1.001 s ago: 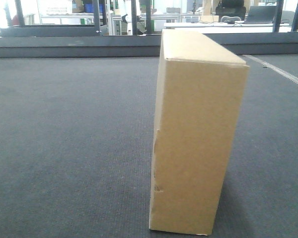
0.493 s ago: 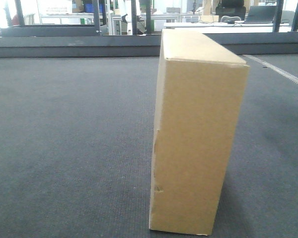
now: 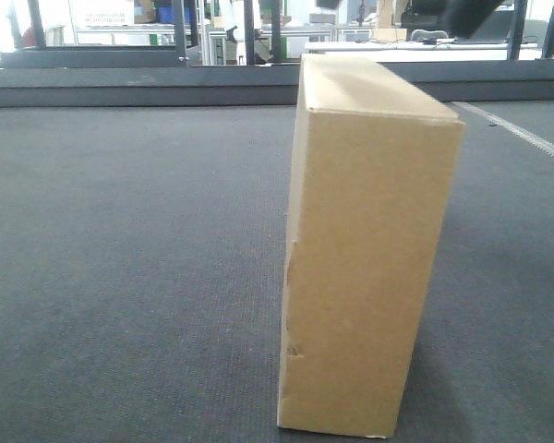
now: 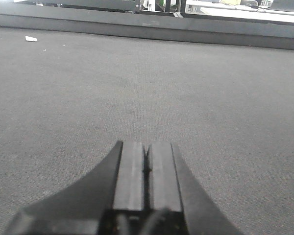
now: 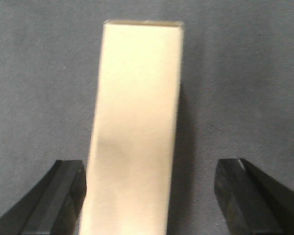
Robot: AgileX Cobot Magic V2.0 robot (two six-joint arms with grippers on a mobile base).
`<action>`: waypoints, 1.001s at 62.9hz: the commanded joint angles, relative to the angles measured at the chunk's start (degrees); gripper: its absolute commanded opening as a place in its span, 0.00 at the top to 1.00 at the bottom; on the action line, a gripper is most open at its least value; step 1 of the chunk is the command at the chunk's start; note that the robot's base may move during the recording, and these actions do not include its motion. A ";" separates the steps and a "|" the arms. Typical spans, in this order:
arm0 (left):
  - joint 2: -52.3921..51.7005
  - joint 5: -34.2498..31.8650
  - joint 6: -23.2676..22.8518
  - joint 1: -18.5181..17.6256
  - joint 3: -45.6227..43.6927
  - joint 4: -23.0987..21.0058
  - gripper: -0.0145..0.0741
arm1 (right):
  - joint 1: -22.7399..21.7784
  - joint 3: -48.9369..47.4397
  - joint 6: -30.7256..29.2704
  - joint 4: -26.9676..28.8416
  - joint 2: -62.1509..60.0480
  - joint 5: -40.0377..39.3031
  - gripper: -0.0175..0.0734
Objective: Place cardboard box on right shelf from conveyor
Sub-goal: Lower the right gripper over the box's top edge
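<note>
Box [image 3: 369,249]: plain tan, slim, standing upright on a narrow face on the conveyor [image 3: 120,258]. Nothing holds it. Small scuffs low on its near left edge [image 3: 289,305]. Belt bare around it; dark edge rail [image 3: 138,88] runs behind. Shelf not in view.

Right gripper [image 5: 154,188]: looks down on the box's top face, jaws spread wide, holding nothing. The box sits below the gap between the fingers [image 5: 61,196] but off centre. The frame-left finger is still above the box top, not touching it. The other finger stands well clear.

Left gripper [image 4: 147,161]: pads pressed together, nothing between them, low over bare belt, no box in its view.

Judgement: approach still under way, grasp not yet made.

Risks from here:
- Uneven closing. The near finger would meet the cardboard first and shove the box sideways before the far one arrives. A tall, narrow box on a small footprint could tip or skid on the belt.
- Descending further with that finger so close could catch the top edge and crush or knock it.
- Smooth cardboard gripped near the top may slip or swing once lifted.
- With the shelf unseen, clearance there cannot be judged.
</note>
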 commanded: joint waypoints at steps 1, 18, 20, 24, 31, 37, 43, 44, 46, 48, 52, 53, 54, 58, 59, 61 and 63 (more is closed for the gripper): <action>-0.45 -4.92 -0.27 0.02 0.59 0.07 0.97 | 1.16 -2.17 0.24 -1.01 -1.36 -2.59 0.11; -0.45 -4.92 -0.27 0.02 0.59 0.07 0.97 | 2.56 -2.17 2.11 -0.86 0.25 -1.18 0.11; -0.45 -4.92 -0.27 0.02 0.59 0.07 0.97 | 2.77 -2.17 2.11 -0.86 0.45 -0.73 0.11; -0.45 -4.92 -0.27 0.02 0.59 0.07 0.97 | 2.88 -2.17 2.11 -0.80 0.88 0.00 0.11; -0.45 -4.92 -0.27 0.02 0.59 0.07 0.97 | 3.00 -2.17 2.14 -0.38 1.38 0.39 0.11; -0.45 -4.92 -0.27 0.02 0.59 0.07 0.97 | 3.52 -2.17 2.14 0.11 1.50 0.39 0.11; -0.45 -4.92 -0.27 0.02 0.59 0.07 0.97 | 3.53 -2.17 2.14 1.14 1.73 0.46 0.11; -0.45 -4.92 -0.27 0.02 0.59 0.07 0.97 | 3.53 -2.17 2.14 1.20 1.82 0.53 0.11; -0.45 -4.92 -0.27 0.02 0.59 0.07 0.97 | 3.53 -2.17 2.14 1.39 1.99 0.66 0.11; -0.45 -4.92 -0.27 0.02 0.59 0.07 0.97 | 3.53 -2.17 2.14 1.57 2.20 0.95 0.11; -0.45 -4.92 -0.27 0.02 0.59 0.07 0.97 | 3.58 -2.17 2.14 1.67 2.52 1.60 0.11; -0.45 -4.92 -0.27 0.02 0.59 0.07 0.97 | 3.64 -2.17 2.18 1.67 2.65 1.80 0.11; -0.45 -4.92 -0.27 0.02 0.59 0.07 0.97 | 3.64 -2.17 2.18 1.67 2.70 1.92 0.11; -0.45 -4.92 -0.27 0.02 0.59 0.07 0.97 | 3.64 -2.17 2.49 2.00 3.11 2.59 0.11; -0.45 -4.92 -0.27 0.02 0.59 0.07 0.97 | 3.64 -2.17 2.64 2.10 3.14 2.78 0.11; -0.45 -4.92 -0.27 0.02 0.59 0.07 0.97 | 3.64 -2.17 2.86 2.20 3.31 3.16 0.11; -0.45 -4.92 -0.27 0.02 0.59 0.07 0.97 | 3.85 -2.17 3.03 2.26 3.43 3.58 0.11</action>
